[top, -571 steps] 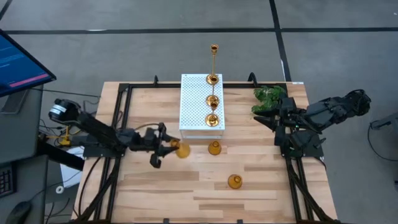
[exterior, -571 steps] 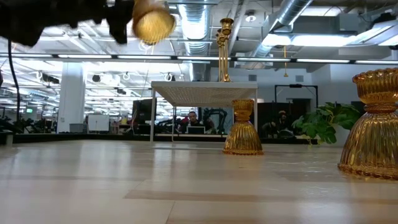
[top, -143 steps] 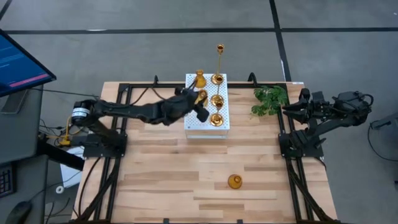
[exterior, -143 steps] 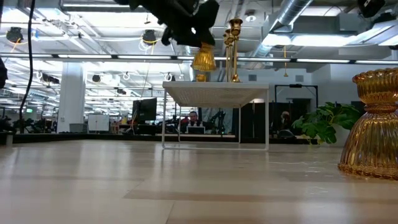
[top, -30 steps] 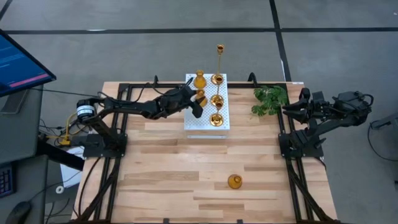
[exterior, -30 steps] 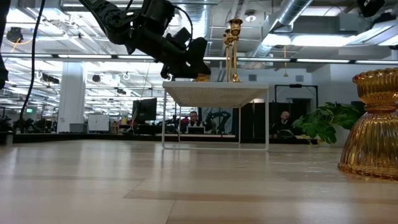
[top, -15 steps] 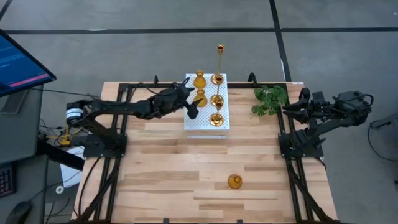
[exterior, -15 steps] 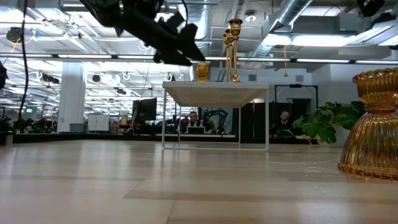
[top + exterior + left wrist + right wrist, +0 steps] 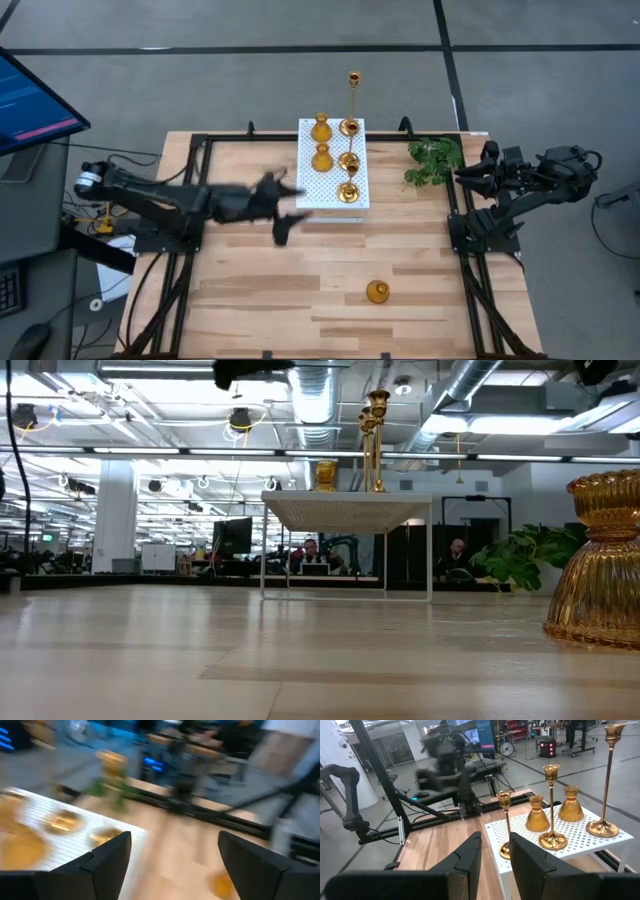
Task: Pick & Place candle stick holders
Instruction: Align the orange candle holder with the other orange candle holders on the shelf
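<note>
Brass candle stick holders (image 9: 345, 160) top white perforated box (image 9: 310, 190).

The left gripper (image 9: 283, 210) is smeared by motion in the high view at centre left. The left wrist view is blurred throughout: holders (image 9: 62, 822) on the box (image 9: 75, 852) show only as gold smudges. In the low view the right edge cuts off a holder (image 9: 600, 560), and the arm (image 9: 250, 370) is cropped at the top.

High view: overhead, straight down on tabletop (image 9: 260, 290). Low view: tabletop-level, facing room. Both share white box (image 9: 333, 190) (image 9: 345, 510). Wrist views: forward past jaws.
</note>
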